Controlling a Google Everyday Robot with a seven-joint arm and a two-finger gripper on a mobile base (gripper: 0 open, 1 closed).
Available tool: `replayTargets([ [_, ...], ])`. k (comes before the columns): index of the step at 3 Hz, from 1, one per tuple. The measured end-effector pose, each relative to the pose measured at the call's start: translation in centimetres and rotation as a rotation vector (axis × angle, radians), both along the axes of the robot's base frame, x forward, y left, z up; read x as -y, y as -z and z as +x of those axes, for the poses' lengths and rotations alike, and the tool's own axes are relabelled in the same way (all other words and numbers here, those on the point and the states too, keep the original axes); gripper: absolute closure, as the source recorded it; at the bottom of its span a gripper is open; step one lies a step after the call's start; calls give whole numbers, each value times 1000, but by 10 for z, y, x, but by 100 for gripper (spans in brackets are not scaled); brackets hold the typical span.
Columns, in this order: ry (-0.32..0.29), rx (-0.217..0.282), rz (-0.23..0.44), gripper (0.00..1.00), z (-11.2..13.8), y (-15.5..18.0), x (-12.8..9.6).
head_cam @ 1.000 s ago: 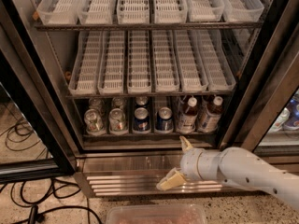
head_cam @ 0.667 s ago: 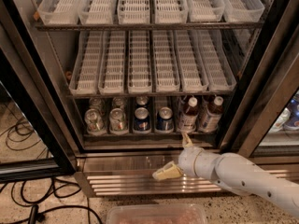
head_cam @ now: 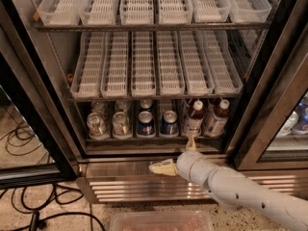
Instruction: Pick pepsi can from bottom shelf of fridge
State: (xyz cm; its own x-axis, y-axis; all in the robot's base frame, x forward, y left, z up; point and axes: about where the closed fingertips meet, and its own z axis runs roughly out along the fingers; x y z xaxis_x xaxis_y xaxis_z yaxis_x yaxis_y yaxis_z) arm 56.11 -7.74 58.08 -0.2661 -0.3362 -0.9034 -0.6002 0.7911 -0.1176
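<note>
The fridge [head_cam: 29, 105] stands open in front of me. Two dark-blue pepsi cans [head_cam: 145, 123] [head_cam: 169, 122] stand side by side at the front middle of the bottom shelf [head_cam: 144, 140]. More can tops show behind them. My gripper [head_cam: 177, 155] is open and empty, just below and in front of the shelf's rail, under the right pepsi can. One cream finger [head_cam: 163, 168] points left, the other [head_cam: 191, 143] points up at the rail. It touches no can.
Silver-green cans [head_cam: 96, 125] stand left of the pepsi cans, brown white-capped bottles [head_cam: 194, 118] to their right. White slotted trays [head_cam: 144, 66] fill the two racks above. The steel louvred base [head_cam: 134, 186] lies below the gripper. Black cables [head_cam: 29, 215] lie on the floor at left.
My gripper has moved left and a little up toward the bottom shelf's rail, with more of the arm reaching into view. The cans and bottles have not moved.
</note>
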Motion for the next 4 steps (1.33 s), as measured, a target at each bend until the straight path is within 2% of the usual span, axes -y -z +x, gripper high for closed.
replayTargets([
  [1, 111, -9, 28, 0, -3, 1, -6],
  [2, 232, 9, 20, 0, -2, -2, 3],
  [3, 295, 41, 9, 0, 6, -8, 19],
  [4, 295, 45, 10, 2, 6, -8, 18],
])
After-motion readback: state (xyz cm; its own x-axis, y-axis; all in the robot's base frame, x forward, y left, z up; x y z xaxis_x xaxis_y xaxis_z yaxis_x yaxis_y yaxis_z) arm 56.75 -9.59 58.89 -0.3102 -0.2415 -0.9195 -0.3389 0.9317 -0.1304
